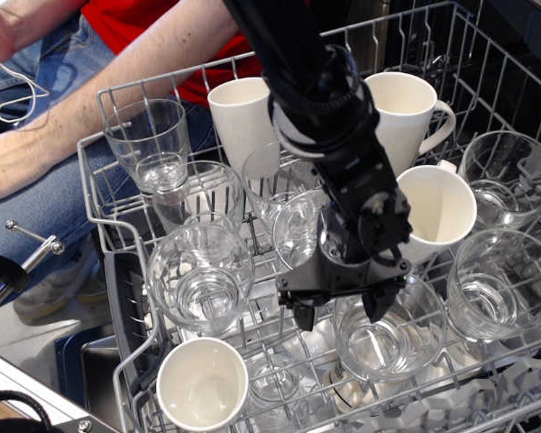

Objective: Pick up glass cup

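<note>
The gripper hangs spread and empty over the dish rack — nothing is lifted yet. The glass cup it seems aimed at stands at five o'clock from rack centre, one finger above its rim — lowering, closing and lifting remain.

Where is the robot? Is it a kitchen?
Probably a kitchen: this is a pulled-out dishwasher rack of wire, loaded with glass cups and white mugs. The gripper hangs over it.
</note>
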### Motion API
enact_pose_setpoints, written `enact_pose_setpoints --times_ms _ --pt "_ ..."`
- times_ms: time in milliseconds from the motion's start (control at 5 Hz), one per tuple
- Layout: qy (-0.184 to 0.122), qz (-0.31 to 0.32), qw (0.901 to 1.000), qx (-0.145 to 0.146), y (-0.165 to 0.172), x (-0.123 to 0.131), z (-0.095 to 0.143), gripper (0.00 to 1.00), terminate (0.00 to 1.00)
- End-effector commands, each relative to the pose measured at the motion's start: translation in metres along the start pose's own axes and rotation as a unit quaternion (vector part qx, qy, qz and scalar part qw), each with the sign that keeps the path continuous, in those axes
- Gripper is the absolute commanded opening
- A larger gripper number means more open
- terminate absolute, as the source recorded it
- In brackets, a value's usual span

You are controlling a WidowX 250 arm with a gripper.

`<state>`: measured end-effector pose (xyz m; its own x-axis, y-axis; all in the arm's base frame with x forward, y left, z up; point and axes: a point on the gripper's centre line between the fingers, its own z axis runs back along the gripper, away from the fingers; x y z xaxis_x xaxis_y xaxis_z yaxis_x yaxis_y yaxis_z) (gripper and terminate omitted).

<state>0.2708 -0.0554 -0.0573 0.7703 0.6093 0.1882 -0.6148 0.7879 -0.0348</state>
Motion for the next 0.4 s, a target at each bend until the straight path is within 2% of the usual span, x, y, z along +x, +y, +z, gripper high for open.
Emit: enact_pose_setpoints --times_ms 0,200 --pt "-0.022 0.015 0.9995 -0.017 -0.0137 0.003 -0.0056 1.0 0.0" --pt "-0.025 0.019 0.9993 -0.019 -0.0161 -0.0029 -0.0109 1.0 0.0"
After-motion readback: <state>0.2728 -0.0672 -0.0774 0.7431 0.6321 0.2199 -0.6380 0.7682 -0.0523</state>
